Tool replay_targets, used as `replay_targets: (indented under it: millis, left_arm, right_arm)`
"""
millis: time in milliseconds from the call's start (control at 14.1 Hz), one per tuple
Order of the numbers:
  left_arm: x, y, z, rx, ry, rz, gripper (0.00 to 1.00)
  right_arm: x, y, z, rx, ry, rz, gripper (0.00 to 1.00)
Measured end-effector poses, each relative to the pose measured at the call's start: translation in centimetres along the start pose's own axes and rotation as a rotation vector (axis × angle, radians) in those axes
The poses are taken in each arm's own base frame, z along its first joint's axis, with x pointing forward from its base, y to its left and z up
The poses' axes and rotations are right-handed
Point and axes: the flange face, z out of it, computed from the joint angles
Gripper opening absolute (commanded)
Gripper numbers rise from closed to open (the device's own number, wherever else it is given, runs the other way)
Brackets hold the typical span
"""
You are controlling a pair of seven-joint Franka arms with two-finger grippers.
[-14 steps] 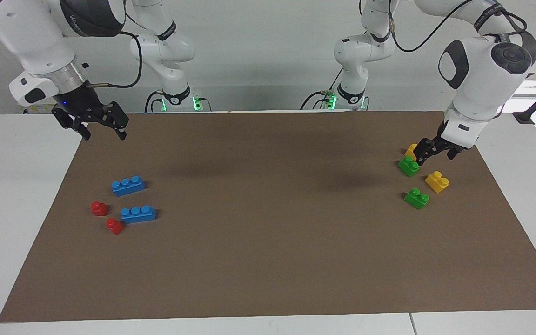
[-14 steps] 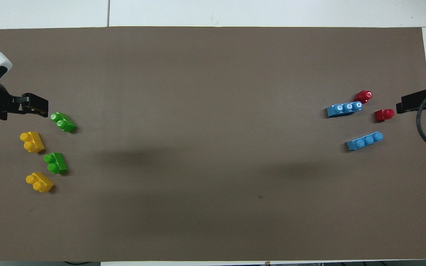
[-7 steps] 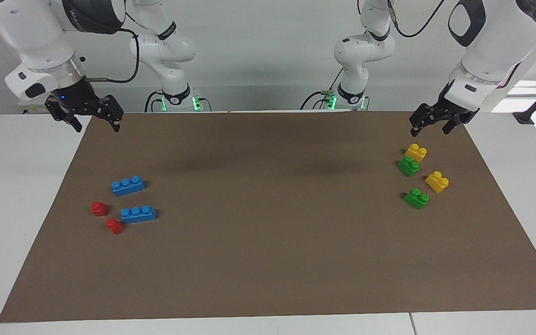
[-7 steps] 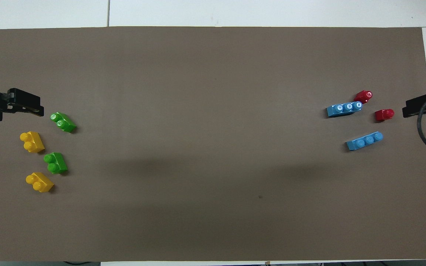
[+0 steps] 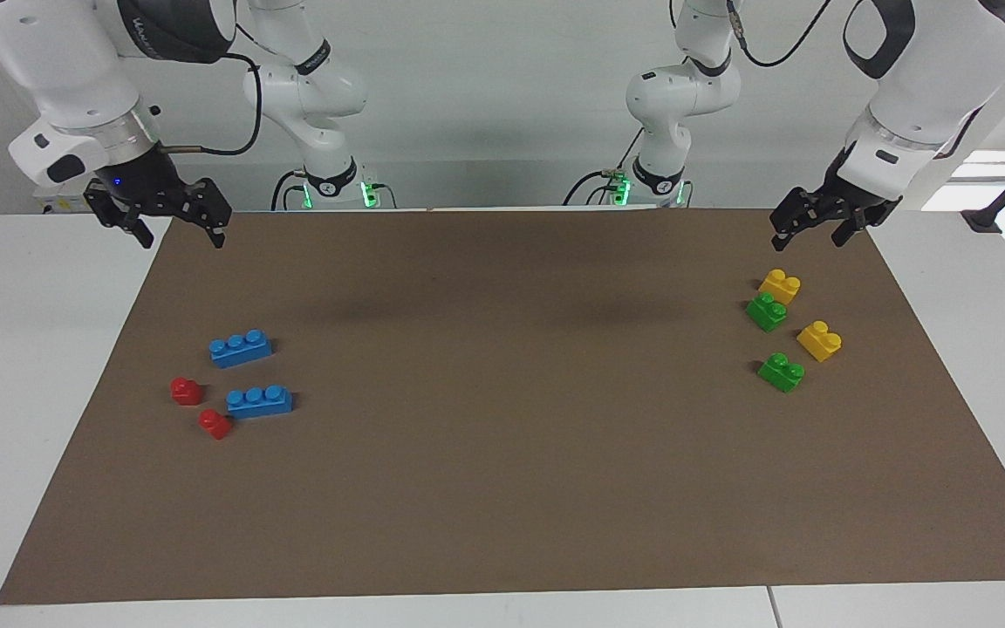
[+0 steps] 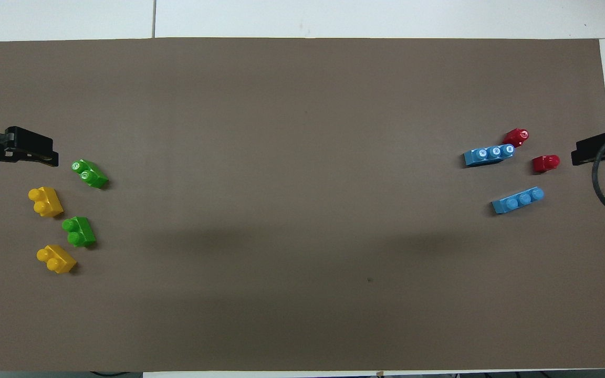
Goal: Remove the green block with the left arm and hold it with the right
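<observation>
Left gripper [image 5: 808, 234], fingers apart and empty, hangs at upper right of the facing view above the brown mat's [image 5: 502, 436] corner. Green block [image 5: 766, 311] sits just below it, near a yellow brick [image 5: 779, 285]. Right gripper [image 5: 178, 233], fingers apart, waits upper left.

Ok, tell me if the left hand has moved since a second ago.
Yes. The left hand was a little lower; it has risen and pulled back toward the robots, open and empty.
</observation>
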Motion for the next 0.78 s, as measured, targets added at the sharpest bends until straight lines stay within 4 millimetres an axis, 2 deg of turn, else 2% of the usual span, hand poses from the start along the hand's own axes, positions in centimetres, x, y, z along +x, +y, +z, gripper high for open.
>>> replay_targets:
  millis: [779]
  left_arm:
    - [-0.99, -0.15, -0.56, 0.005, -0.026, -0.003, 1.00]
  right_arm:
    - [0.00, -0.14, -0.01, 0.009, 0.001, 0.024, 1.00]
